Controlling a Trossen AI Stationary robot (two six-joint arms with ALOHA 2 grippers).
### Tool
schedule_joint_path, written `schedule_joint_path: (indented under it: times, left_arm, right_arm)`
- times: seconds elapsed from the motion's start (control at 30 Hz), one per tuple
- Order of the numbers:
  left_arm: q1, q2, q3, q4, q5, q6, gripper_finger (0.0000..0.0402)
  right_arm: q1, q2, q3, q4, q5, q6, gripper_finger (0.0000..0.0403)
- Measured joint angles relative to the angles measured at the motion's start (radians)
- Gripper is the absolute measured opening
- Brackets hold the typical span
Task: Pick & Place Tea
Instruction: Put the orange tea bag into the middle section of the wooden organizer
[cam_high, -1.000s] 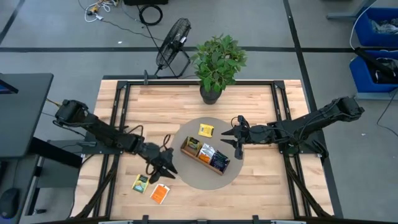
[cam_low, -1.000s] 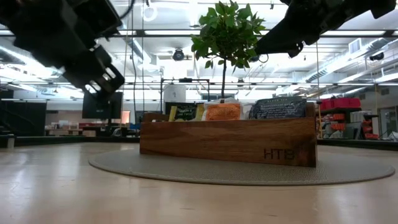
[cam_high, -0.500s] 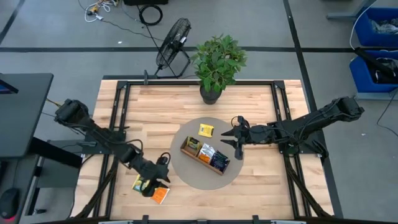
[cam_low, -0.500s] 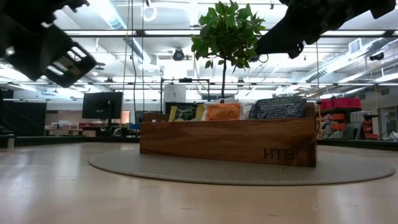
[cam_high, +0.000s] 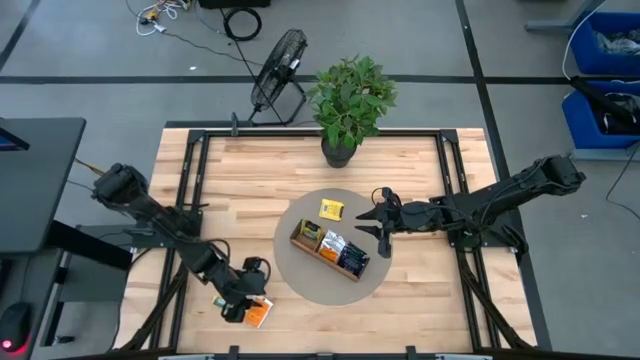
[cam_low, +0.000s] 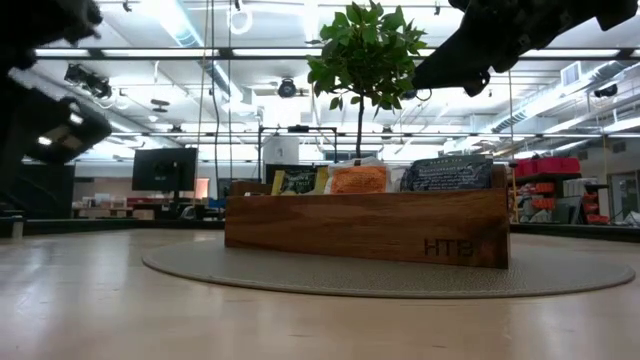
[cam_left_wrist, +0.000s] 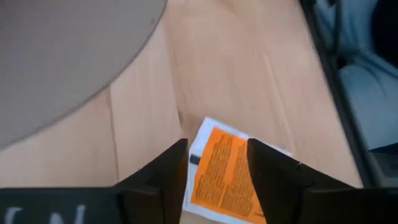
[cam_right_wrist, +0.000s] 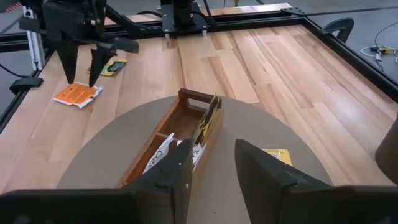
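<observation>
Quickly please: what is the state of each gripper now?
Left gripper: open, empty, above the orange tea sachet.
Right gripper: open, empty, over the right part of the round mat.

orange sachet (cam_high: 258, 313): flat on bare wood near the table's front left edge, off the round mat; white border, dark print; partly covered from above by an arm, clear in left wrist view (cam_left_wrist: 225, 169)
yellow-green sachet (cam_right_wrist: 115, 65): flat on the wood just beside the orange one, mostly hidden from above
yellow sachet (cam_high: 331, 209): flat on the round mat, just behind the tray, slightly rotated
tray sachets: three standing on edge in the tray compartments; green-yellow one (cam_high: 310, 233) at the left end, orange one (cam_high: 332, 246) in the middle, dark blue one (cam_high: 353, 260) at the right end; tops poke above the tray wall in low view
</observation>
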Motion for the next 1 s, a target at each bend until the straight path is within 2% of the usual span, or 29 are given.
schedule_joint_path:
  times: [0.3,0.57,0.8,1.0]
  left_arm:
    - [-0.004,0.063,0.000,0.003,0.000,-0.012,0.0227]
    - [-0.004,0.141,0.003,-0.006,-0.005,0.011,0.0219]
    - [0.007,0.144,0.004,-0.034,-0.005,0.021,0.0183]
    - [0.027,0.144,0.003,-0.045,-0.006,0.036,0.0103]
  right_arm:
    - [0.000,0.000,0.000,-0.002,0.001,-0.004,0.0128]
    - [0.000,0.000,0.000,-0.002,0.003,-0.015,0.0128]
    - [0.000,0.000,0.000,-0.002,0.004,-0.023,0.0128]
    - [0.000,0.000,0.000,-0.003,0.004,-0.023,0.0128]
